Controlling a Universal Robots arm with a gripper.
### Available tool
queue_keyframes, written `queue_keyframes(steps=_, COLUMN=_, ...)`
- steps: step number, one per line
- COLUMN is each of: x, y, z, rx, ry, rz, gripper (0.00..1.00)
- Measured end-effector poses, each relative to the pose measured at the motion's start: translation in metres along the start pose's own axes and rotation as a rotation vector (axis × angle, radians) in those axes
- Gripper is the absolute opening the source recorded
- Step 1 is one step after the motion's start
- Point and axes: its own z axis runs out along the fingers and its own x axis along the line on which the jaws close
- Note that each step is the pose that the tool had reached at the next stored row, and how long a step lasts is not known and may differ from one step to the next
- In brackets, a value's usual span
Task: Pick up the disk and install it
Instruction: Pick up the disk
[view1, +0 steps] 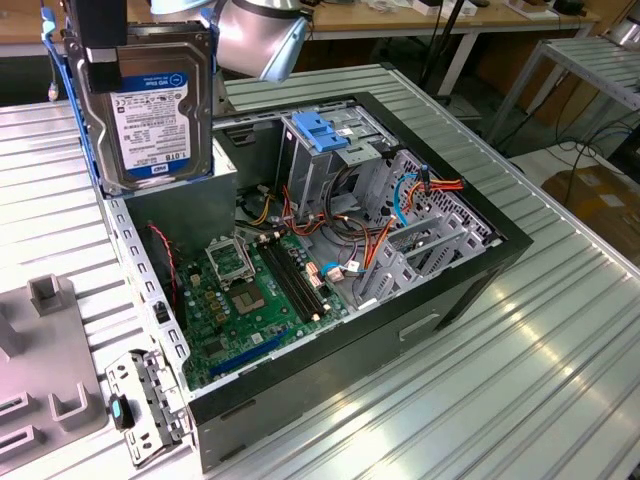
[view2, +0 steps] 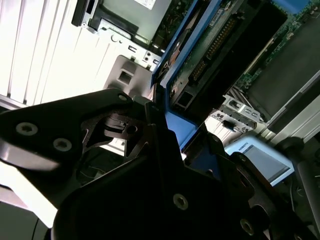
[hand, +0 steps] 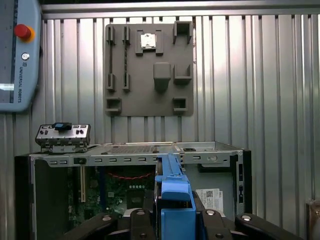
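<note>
The disk (view1: 150, 110) hangs upright in the air above the far-left corner of the open computer case (view1: 400, 330), at the exterior view's upper left. It is a silver drive with a white-and-blue label and a blue carrier frame along its edge. My gripper (view1: 103, 45) is shut on its top from above. In the first wrist view the blue frame (hand: 172, 192) runs between the black fingers (hand: 220, 222), with the case interior beyond. In the second wrist view the disk (view2: 215, 45) shows its connector side and blue frame.
Inside the case are a green motherboard (view1: 250, 300), a grey drive cage with a blue top (view1: 320, 135) and loose orange and blue cables (view1: 400, 200). A grey fixture plate (hand: 150, 70), a small metal bracket (view1: 145, 405) and a teach pendant (hand: 17, 55) lie on the ribbed metal table (view1: 540, 380).
</note>
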Motion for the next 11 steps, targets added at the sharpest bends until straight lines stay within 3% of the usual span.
queue_keyframes(steps=6, x=0.002, y=-0.0111, z=0.0, rx=0.0, ry=0.0, rz=0.0, gripper=0.37)
queue_keyframes(steps=11, x=0.0032, y=-0.0289, z=-0.0003, rx=-0.0002, ry=0.0001, rz=0.0, gripper=0.37)
